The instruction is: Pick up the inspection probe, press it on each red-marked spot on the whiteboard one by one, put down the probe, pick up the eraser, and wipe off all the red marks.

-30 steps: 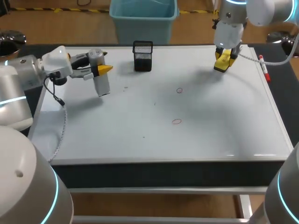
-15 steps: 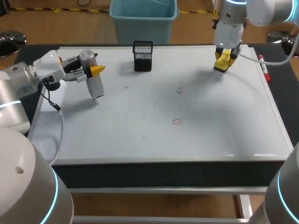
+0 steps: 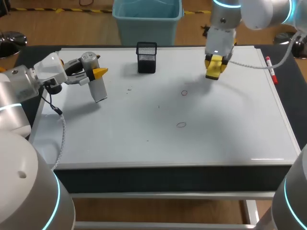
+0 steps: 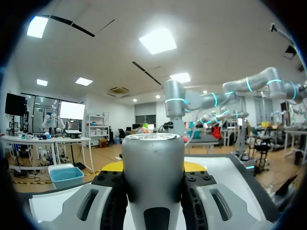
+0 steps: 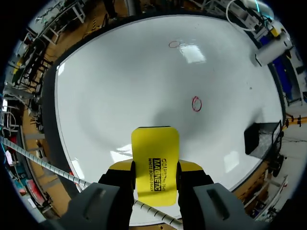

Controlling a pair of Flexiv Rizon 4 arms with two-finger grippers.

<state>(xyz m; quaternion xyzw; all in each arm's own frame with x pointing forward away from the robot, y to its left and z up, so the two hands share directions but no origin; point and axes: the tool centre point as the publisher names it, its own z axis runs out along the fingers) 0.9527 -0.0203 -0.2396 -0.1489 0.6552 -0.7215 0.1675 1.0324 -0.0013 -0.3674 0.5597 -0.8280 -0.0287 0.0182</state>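
Right jaws, pinching the eraser (image 3: 213, 67), have shifted toward a red mark (image 3: 184, 93); left jaws pinch the probe (image 3: 98, 88).

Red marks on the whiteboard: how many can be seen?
2. One red mark lies near the right gripper's eraser; the other closer to the whiteboard's front edge. None appears hidden.

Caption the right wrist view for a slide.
Right gripper holds yellow rectangular eraser over whiteboard, two red circles ahead.

Over the whiteboard's (image 3: 144, 139) left side, the inspection probe (image 4: 153, 143) is cut off at its near end and hides only part of the left gripper's (image 4: 153, 166) yellow tips. The right gripper (image 5: 155, 168) covers the eraser's (image 5: 155, 143) rear end.
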